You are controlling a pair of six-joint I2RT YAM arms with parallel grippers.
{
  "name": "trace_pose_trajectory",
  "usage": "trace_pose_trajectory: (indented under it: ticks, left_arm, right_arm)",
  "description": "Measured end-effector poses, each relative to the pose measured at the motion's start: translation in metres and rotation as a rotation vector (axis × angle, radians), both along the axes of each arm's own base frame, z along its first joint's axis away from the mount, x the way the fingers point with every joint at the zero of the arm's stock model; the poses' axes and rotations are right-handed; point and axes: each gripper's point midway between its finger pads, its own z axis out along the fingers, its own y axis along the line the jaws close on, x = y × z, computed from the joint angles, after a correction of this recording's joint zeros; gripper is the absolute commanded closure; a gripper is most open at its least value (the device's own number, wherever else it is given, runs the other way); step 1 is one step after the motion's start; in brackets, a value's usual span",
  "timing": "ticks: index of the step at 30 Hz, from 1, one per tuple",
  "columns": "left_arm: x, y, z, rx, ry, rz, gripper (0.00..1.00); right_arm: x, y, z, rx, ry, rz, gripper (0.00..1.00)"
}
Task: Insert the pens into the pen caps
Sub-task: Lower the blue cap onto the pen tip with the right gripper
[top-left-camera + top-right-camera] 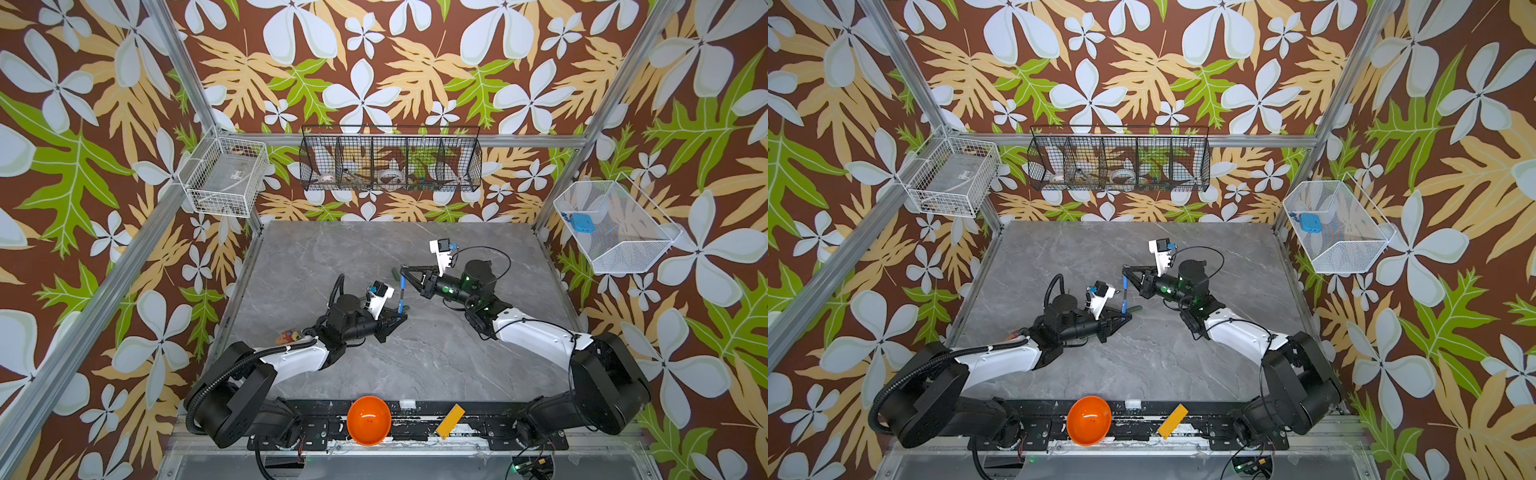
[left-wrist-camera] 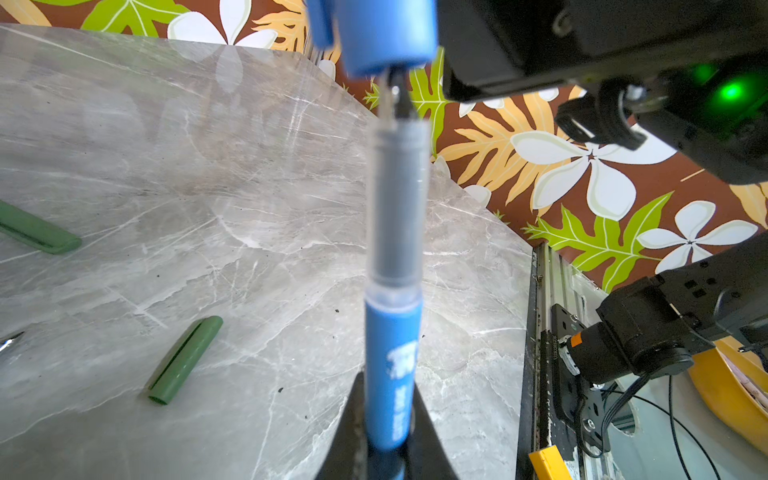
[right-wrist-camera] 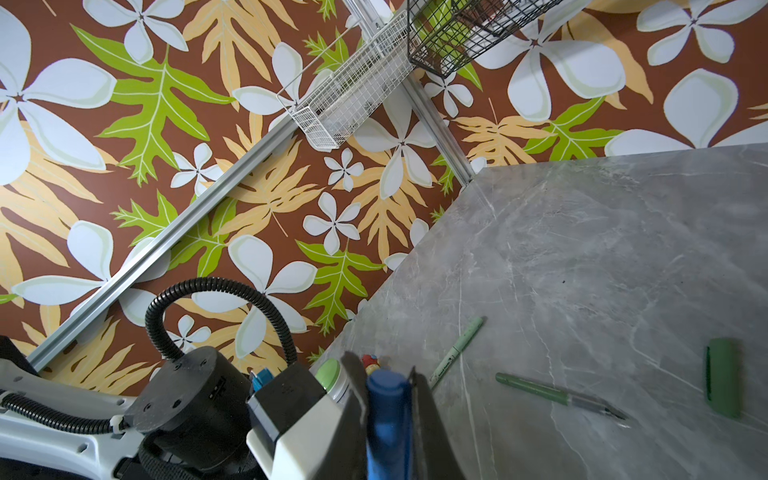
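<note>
Blue slim pen (image 2: 392, 365) pinched by left jaws, stubby blue cap (image 2: 386, 33) pinched by right jaws

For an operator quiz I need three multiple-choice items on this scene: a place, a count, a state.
1. The slim blue pen in the left gripper is: A fully capped; B tip at the short blue cap's mouth; C lying flat.
2. That cap is: A on the grey marble table; B in that gripper; C in the right gripper.
3. Left wrist view, short dark green caps on the table: A two; B one; C four.
B, barrel shows outside the cap; C, its jaws clamp it; A, two lie apart.
</note>
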Motion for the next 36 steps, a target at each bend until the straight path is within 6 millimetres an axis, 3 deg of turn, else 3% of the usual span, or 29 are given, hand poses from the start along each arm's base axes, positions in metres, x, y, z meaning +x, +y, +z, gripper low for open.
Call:
trace_pose_trajectory:
  ticks: [19,24,29,36]
  left_arm:
    - [0.0,0.001,0.002,0.001,0.003,0.008,1.0]
    - [0.0,0.003,0.004,0.0,-0.002,0.015,1.0]
    - [0.005,0.005,0.009,-0.002,-0.02,0.045,1.0]
    - [0.015,0.006,0.029,-0.01,-0.085,0.085,1.0]
  right_arm:
    - [-0.011,0.0,-0.007,0.002,0.01,0.004,0.86]
    - [-0.013,0.0,-0.008,0.002,0.007,0.006,0.82]
    - [-0.018,0.001,-0.008,-0.034,0.001,0.018,0.73]
    - [-0.027,-0.002,-0.008,-0.146,-0.033,0.045,0.44]
